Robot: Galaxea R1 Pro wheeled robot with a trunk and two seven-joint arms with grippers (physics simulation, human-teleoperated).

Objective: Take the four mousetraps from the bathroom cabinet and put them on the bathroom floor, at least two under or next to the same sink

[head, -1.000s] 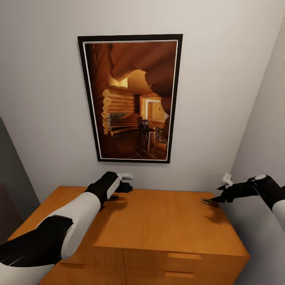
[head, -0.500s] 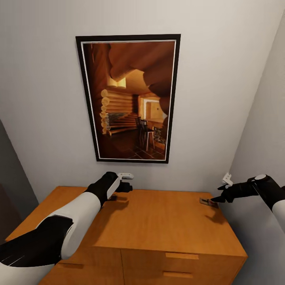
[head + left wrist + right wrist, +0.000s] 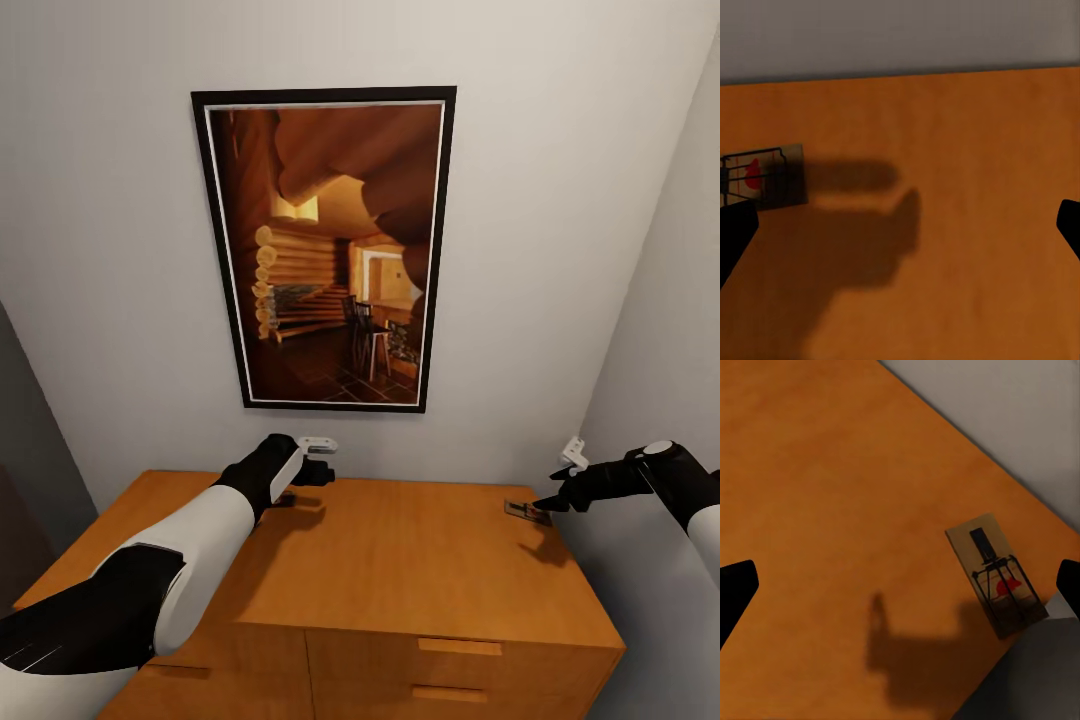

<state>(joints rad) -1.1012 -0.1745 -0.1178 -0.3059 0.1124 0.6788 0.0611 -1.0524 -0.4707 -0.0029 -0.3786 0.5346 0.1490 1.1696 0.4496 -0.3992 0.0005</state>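
Nothing moved; fingers (image 3: 735, 232) spread, empty.

Orange-brown cabinet (image 3: 400, 560) below a framed cabin picture (image 3: 325, 248), left claw (image 3: 322, 472) over its back edge, right claw (image 3: 548, 503) above a mousetrap (image 3: 525, 511).

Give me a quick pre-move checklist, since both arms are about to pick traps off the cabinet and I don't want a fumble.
1. Left gripper open: ok, fingertips far apart.
2. Right gripper open: ok.
3. Left mousetrap between the left fingers: not ok, it lies off to one side beside a fingertip.
4. Right mousetrap between the right fingers: not ok, off-centre, close to one fingertip.
5. Both traps flat on the cabinet top: ok.
6. Right trap's distance from the cabinet's edge: cannot tell, it looks close.
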